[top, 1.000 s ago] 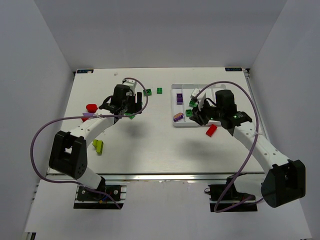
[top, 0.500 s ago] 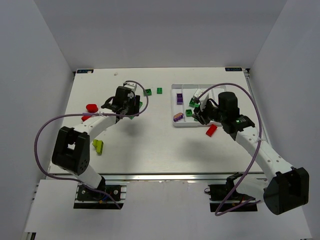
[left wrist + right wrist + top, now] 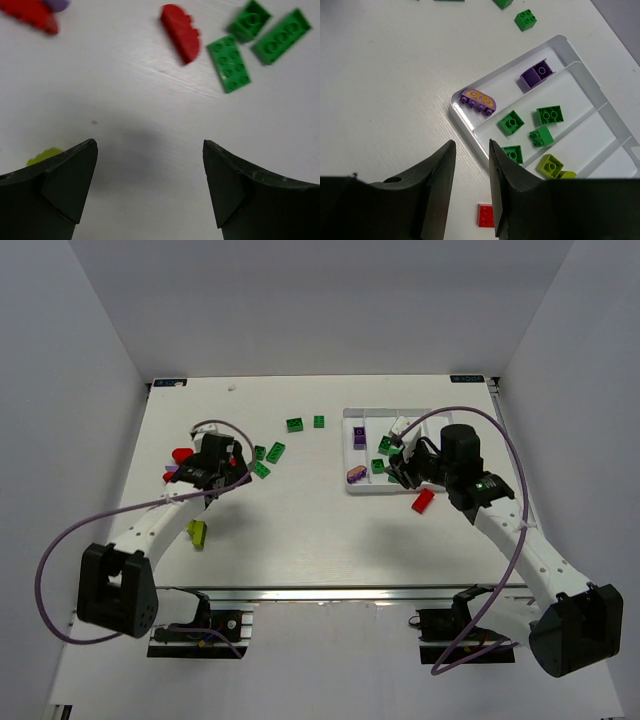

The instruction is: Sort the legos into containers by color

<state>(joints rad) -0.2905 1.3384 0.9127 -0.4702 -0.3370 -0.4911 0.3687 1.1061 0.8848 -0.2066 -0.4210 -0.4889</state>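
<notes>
Nearest, on the left, a yellow-green brick (image 3: 197, 532) is lying loose on the table (image 3: 300, 540), and on the right a red square brick (image 3: 486, 215) is lying just outside the tray's (image 3: 470, 126) near wall. The left gripper (image 3: 149, 146) is being held spread wide and empty above bare table. The yellow-green brick is lying close by and should probably be centred between the fingers before closing, clear of the green bricks (image 3: 229, 62) to its right. The right gripper (image 3: 471, 145) is being held slightly parted, pinching nothing, over the tray's near-left corner. Farther on, purple pieces (image 3: 536, 75) and green pieces (image 3: 549, 115) are being kept in separate compartments.
</notes>
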